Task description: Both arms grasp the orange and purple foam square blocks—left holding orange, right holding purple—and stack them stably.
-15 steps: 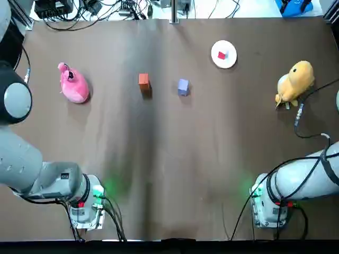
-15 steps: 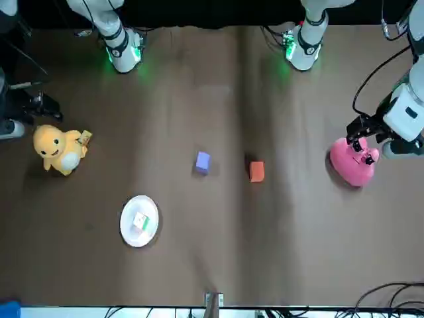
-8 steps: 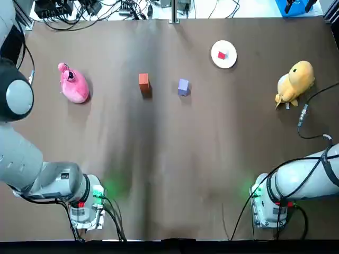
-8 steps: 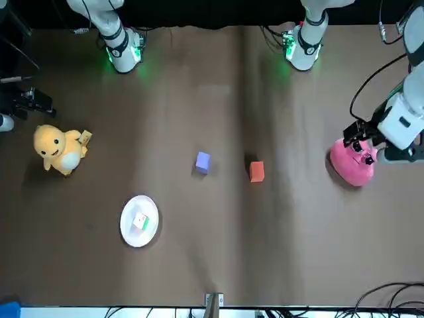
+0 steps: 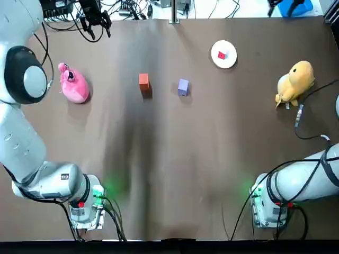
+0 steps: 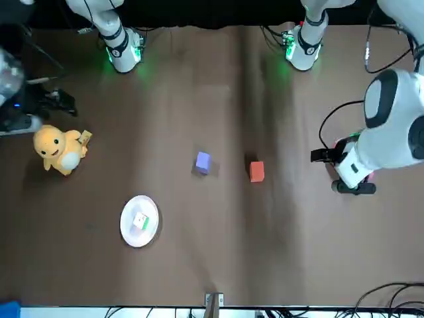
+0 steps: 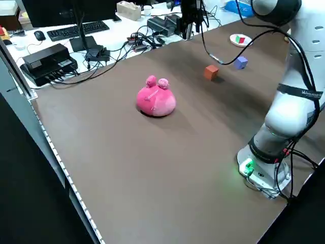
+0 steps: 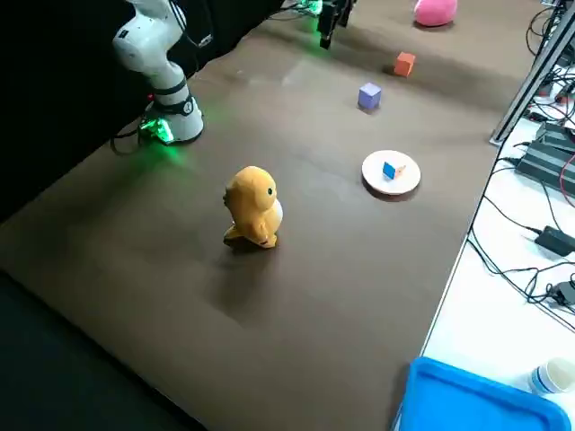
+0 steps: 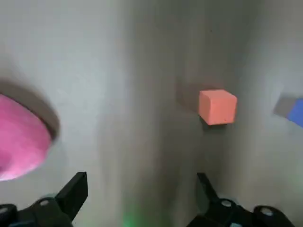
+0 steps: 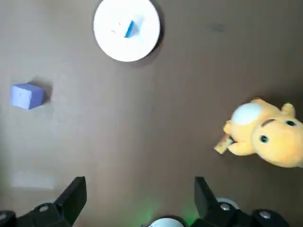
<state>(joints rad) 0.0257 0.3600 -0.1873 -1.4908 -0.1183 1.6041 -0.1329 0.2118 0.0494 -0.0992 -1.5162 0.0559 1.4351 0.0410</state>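
The orange foam block and the purple foam block rest on the brown table a short way apart, in its far middle. My left gripper hangs high over the far-left part of the table, open and empty. In its wrist view the orange block lies ahead of its fingers. My right gripper is also raised, open and empty, and looks down on the purple block from a distance. Neither gripper touches a block.
A pink plush toy lies at the far left and a yellow plush duck at the far right. A white plate with a small cube on it sits behind the purple block. Cables and equipment line the far edge.
The left arm has swung up and inward, and its gripper now shows at the top view's far-left edge. In the front view it now covers the pink toy. The blocks have not moved.
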